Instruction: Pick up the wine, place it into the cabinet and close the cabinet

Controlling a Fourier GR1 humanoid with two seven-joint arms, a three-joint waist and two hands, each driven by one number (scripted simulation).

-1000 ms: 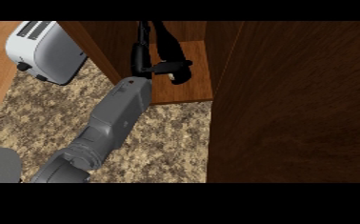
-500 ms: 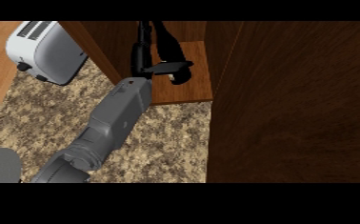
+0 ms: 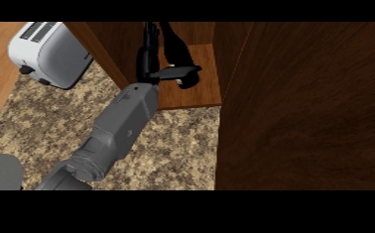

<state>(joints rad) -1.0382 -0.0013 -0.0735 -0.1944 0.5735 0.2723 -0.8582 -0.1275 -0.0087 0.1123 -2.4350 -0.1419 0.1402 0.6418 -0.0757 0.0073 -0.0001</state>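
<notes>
One hand [image 3: 170, 72] at frame centre, fingers straightened beside the dark wine [image 3: 176, 46], sets it inside the cabinet [image 3: 198, 95]; door-closing likely follows

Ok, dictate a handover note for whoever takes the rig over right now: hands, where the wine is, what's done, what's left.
Right hand: reaching into the cabinet, open beside the wine bottle.
Left hand: not in view; only a bit of grey arm at the lower left edge.
Wine bottle: inside the cabinet, above the shelf; I cannot tell whether it is resting on it.
Cabinet door: open, filling the right side of the view.
Done: wine picked up and brought into the cabinet.
Left: pull the arm out, close the door.
</notes>
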